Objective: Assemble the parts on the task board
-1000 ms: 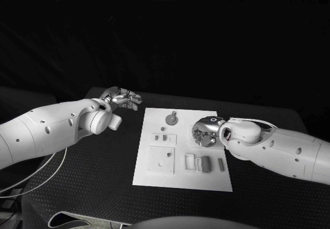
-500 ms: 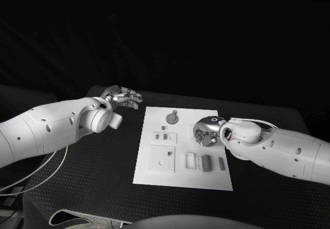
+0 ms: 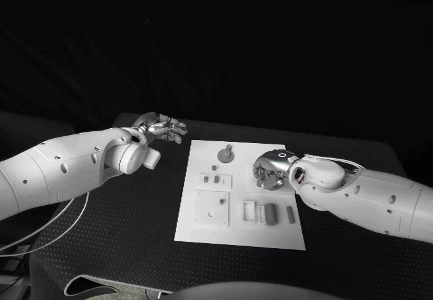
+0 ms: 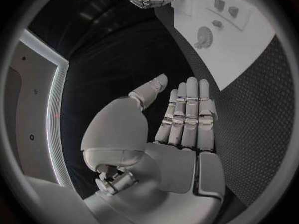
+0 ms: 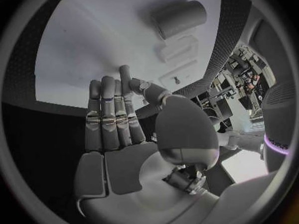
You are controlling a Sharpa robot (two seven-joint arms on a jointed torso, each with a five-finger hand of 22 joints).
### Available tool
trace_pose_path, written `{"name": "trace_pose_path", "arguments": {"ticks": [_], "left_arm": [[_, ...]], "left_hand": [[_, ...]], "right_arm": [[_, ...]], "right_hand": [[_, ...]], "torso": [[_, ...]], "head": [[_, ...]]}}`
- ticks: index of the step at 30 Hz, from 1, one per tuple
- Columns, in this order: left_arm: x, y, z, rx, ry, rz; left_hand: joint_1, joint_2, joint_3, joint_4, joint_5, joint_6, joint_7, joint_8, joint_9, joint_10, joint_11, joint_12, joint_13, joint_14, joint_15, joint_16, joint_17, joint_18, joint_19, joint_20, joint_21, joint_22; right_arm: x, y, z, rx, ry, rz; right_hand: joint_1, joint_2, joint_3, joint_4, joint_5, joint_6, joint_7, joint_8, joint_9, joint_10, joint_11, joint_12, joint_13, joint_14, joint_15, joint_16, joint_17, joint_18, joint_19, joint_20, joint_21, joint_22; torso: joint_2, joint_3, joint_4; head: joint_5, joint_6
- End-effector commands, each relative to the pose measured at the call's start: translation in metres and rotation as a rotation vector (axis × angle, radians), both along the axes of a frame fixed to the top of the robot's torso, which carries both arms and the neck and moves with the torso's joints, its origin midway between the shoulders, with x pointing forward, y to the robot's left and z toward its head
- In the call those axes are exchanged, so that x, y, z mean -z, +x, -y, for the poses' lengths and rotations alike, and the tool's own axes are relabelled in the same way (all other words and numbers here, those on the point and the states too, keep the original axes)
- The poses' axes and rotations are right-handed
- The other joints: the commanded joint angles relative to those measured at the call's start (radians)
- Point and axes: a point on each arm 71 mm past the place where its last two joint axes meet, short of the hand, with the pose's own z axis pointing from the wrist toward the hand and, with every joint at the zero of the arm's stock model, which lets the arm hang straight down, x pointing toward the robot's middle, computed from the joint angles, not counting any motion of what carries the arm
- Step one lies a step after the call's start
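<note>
The white task board (image 3: 206, 232) lies in the middle of the black table. On it are a round grey disc with a stem (image 3: 226, 154), a small block with two pegs (image 3: 214, 181), a square plate (image 3: 212, 208), two frame pieces (image 3: 248, 212) and a grey bar (image 3: 290, 214). My right hand (image 3: 269, 171) hovers over the board's right side with fingers curled and nothing in it (image 5: 112, 119). My left hand (image 3: 161, 127) is off the board's far left corner, above the table, fingers straight and empty (image 4: 187, 114).
Black table (image 3: 117, 237) surrounds the board on all sides. In the left wrist view the board (image 4: 249, 40) and the disc (image 4: 204, 35) lie ahead of the fingers. In the right wrist view a grey rounded part (image 5: 181, 17) lies on the board (image 5: 87, 45).
My right hand has edged slightly toward the board's far side. The left hand has hardly moved, and the parts lie as before.
</note>
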Motion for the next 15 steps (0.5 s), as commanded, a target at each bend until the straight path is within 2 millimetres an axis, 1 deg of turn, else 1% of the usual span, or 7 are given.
{"name": "trace_pose_path", "arguments": {"ticks": [1,5,9,11,15], "left_arm": [[-0.001,0.000,0.002,0.013,-0.008,0.006],[-0.001,0.000,0.001,0.011,-0.007,0.006],[-0.001,0.000,0.002,0.014,-0.008,0.006],[-0.001,0.000,0.002,0.013,-0.008,0.005],[-0.001,0.000,0.002,0.013,-0.008,0.006]], "left_hand": [[-0.008,0.001,-0.007,0.001,0.001,-0.008,0.001,0.007,-0.002,-0.005,0.000,0.003,-0.001,0.002,0.003,-0.004,0.001,-0.003,-0.001,0.004,-0.006,-0.001],[-0.008,0.001,-0.007,0.001,0.001,-0.008,0.001,0.007,-0.002,-0.005,0.000,0.003,-0.001,0.002,0.003,-0.004,0.002,-0.003,-0.001,0.004,-0.006,-0.001],[-0.008,0.001,-0.007,0.001,0.001,-0.008,0.001,0.007,-0.002,-0.005,0.000,0.003,-0.001,0.002,0.003,-0.004,0.002,-0.003,-0.002,0.004,-0.006,-0.001],[-0.008,0.001,-0.007,0.001,0.001,-0.008,0.001,0.007,-0.002,-0.005,0.000,0.003,-0.001,0.002,0.003,-0.004,0.003,-0.003,-0.002,0.004,-0.006,-0.001],[-0.008,0.001,-0.007,0.001,0.001,-0.008,0.001,0.007,-0.002,-0.005,0.000,0.003,-0.001,0.002,0.003,-0.005,0.003,-0.003,-0.002,0.004,-0.006,-0.002]], "right_arm": [[-0.004,-0.001,-0.001,-0.001,0.019,0.041],[-0.008,-0.002,-0.002,-0.001,0.034,0.046],[-0.015,-0.005,-0.008,-0.003,0.079,0.025],[-0.018,-0.008,-0.012,-0.014,0.098,0.016],[-0.022,-0.016,-0.024,-0.040,0.149,-0.006]], "right_hand": [[0.000,0.013,0.005,0.000,0.003,0.017,-0.007,0.004,0.009,0.010,-0.002,0.003,0.002,0.004,-0.004,0.005,0.002,0.016,0.010,-0.001,0.006,0.024],[-0.001,0.011,0.008,-0.002,0.003,0.019,-0.008,0.004,0.009,0.012,-0.003,0.004,0.003,0.005,-0.005,0.007,0.002,0.016,0.011,-0.002,0.008,0.024],[-0.001,0.010,0.010,-0.003,0.003,0.021,-0.009,0.005,0.009,0.014,-0.003,0.004,0.004,0.006,-0.006,0.009,0.002,0.016,0.013,-0.003,0.010,0.024],[-0.002,0.010,0.010,-0.004,0.003,0.021,-0.009,0.005,0.009,0.014,-0.004,0.004,0.005,0.006,-0.006,0.009,0.003,0.016,0.013,-0.003,0.010,0.024],[-0.002,0.010,0.011,-0.004,0.003,0.021,-0.009,0.005,0.009,0.014,-0.004,0.003,0.005,0.006,-0.006,0.010,0.003,0.016,0.013,-0.004,0.011,0.024]], "torso": [[0.000,-0.0001,0.0001],[0.000,-0.0006,-0.0002],[0.000,-0.0007,0.0005],[0.000,-0.0002,-0.0001],[0.000,-0.0005,-0.0012]], "head": [[0.001,0.000],[0.002,0.001],[0.005,0.000],[0.010,-0.002],[0.013,-0.002]]}}
